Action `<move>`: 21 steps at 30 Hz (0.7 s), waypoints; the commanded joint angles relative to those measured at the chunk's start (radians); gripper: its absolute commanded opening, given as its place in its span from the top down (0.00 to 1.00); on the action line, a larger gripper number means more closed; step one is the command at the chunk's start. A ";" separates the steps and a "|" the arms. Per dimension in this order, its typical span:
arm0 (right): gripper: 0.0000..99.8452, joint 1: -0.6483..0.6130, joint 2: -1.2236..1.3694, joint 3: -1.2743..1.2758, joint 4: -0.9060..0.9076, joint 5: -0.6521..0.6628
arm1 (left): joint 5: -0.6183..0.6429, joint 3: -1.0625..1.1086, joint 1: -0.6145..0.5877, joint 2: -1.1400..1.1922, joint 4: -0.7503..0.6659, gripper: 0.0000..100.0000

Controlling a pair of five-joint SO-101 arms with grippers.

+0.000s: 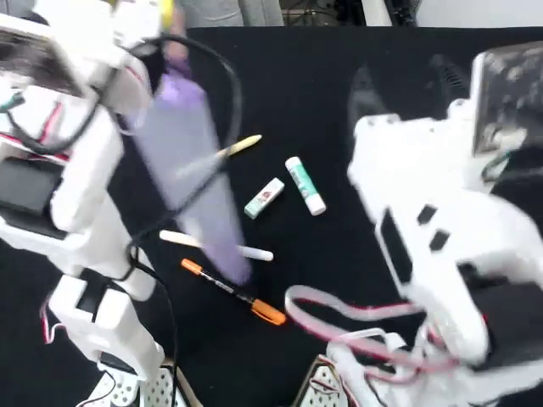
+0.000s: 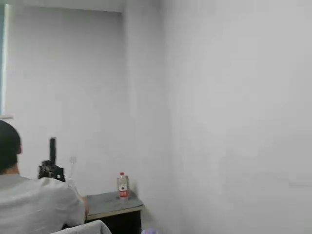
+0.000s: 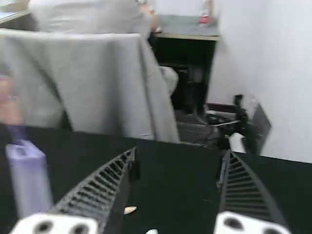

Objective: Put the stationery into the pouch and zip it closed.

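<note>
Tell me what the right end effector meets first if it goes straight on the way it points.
Probably nothing close: between the open fingers of the right end effector lies black table, then grey cloth past its far edge. The purple pouch stands off to one side.

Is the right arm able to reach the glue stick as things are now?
Probably yes. The right gripper has its fingers open, and the glue stick lies by itself on the black table, apart from the eraser, with nothing between it and that arm.
</note>
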 commanded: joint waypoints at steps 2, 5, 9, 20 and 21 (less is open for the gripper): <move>0.74 -0.186 -0.162 0.048 0.026 -0.005 | -0.017 -0.038 0.028 -0.077 0.028 0.97; 0.74 -0.287 -0.332 0.139 0.023 0.014 | -0.017 -0.036 0.038 -0.104 0.054 0.97; 0.73 -0.396 -0.552 0.340 0.021 0.104 | -0.017 -0.044 0.079 -0.127 0.112 0.97; 0.73 -0.414 -1.020 1.046 -0.130 0.186 | -0.017 -0.036 0.285 -0.141 0.229 0.97; 0.73 -0.414 -1.053 1.098 -0.150 0.186 | -0.017 -0.036 0.297 -0.141 0.229 0.97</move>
